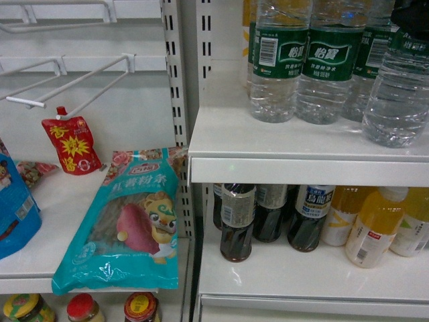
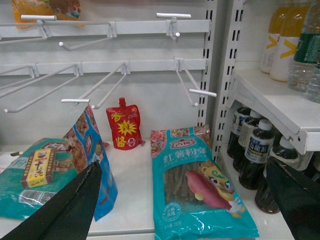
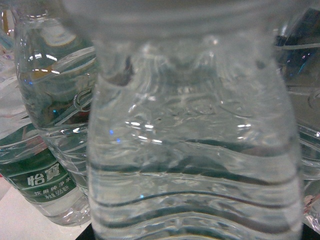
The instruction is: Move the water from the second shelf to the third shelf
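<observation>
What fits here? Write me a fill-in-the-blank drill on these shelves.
1. The clear ribbed plastic water bottles wear labels coloured ____.
2. The dark drink bottles stand on the shelf directly ____ them.
3. The small spouted sauce pouch is coloured ____.
Missing words: green, below, red.

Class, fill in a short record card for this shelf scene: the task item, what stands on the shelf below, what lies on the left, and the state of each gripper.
Task item: water bottle, rightmost on the upper shelf, beside more green-labelled bottles
Shelf below: dark drink bottles and orange drink bottles
Left side: teal noodle packet, red sauce pouch
Right gripper: hidden; its camera is filled by the water bottle
Left gripper: open, empty
</observation>
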Motion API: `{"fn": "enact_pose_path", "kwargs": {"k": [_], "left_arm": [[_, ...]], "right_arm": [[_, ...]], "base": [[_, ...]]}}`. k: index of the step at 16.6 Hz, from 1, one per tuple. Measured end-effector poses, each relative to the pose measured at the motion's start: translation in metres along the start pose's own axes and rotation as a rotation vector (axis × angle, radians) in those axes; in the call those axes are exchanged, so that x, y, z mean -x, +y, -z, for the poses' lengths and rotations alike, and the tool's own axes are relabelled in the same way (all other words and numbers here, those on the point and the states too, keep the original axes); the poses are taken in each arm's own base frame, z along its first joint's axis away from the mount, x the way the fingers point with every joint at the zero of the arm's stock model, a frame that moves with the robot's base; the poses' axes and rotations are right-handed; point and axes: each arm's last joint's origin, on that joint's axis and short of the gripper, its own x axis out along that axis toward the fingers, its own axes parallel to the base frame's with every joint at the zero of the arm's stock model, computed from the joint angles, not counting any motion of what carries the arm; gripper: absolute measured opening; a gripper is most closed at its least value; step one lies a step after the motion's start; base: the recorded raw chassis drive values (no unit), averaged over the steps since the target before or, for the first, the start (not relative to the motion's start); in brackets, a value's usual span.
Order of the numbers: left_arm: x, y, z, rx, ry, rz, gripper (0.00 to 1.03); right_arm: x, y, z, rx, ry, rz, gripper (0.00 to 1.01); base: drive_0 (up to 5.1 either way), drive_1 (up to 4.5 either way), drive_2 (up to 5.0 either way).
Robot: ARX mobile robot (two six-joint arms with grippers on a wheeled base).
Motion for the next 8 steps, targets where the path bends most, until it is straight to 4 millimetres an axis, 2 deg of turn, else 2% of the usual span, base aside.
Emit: {"fn": "enact_pose_path", "kwargs": {"k": [8], "left_arm": [[0.0, 0.0, 0.0, 0.0, 0.0, 0.0, 0.98]], "right_arm": [[-0.0044, -0.0003, 0.0009, 0.009, -0.007, 0.01, 0.43]], "base": [[0.0, 0.0, 0.0]]}}
